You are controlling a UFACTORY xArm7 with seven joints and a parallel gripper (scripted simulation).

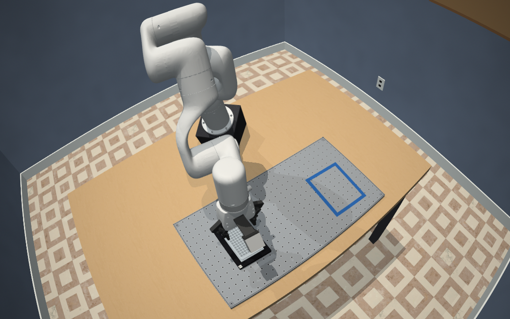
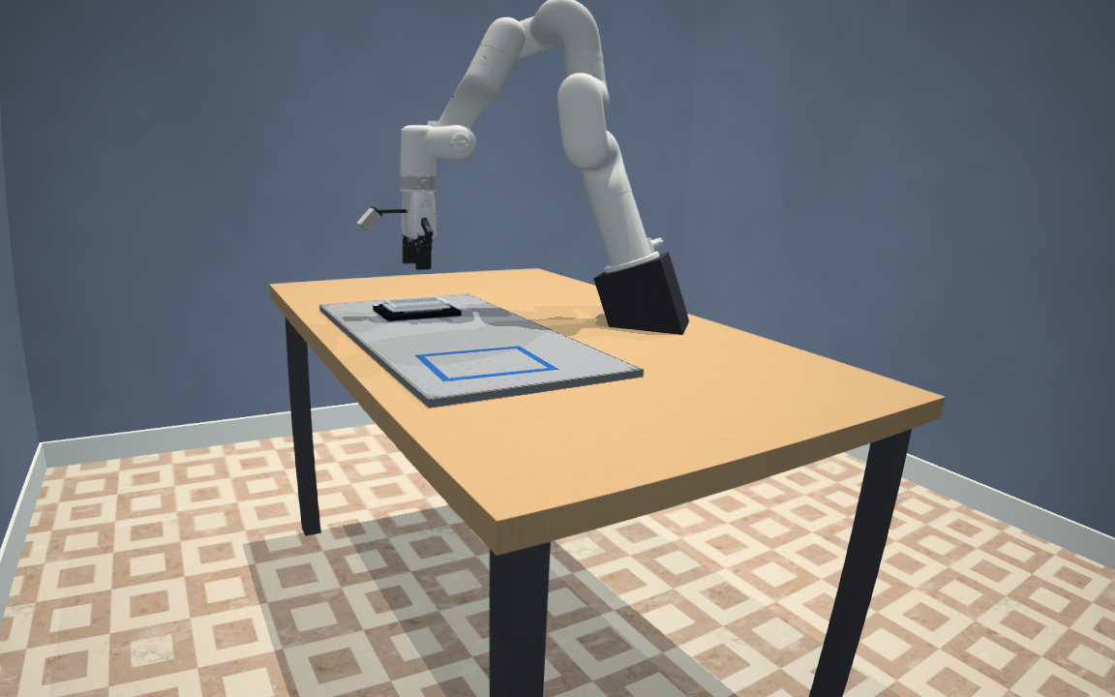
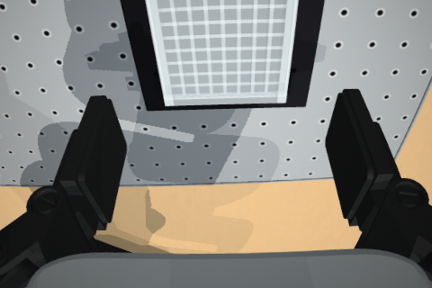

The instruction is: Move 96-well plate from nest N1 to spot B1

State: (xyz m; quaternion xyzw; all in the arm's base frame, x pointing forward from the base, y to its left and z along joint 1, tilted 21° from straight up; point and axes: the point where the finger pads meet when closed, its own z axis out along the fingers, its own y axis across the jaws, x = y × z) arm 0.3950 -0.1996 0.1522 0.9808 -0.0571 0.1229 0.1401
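Top view: the gripper (image 1: 236, 227), jaws fully released and holding nothing, hangs above the 96-well plate (image 1: 237, 245), which lies flat in the black plate nest N1 (image 1: 262, 254) at lower centre. The blue taped outline B1 (image 1: 314, 186) lies well apart at centre right on the perforated deck (image 1: 288, 234).
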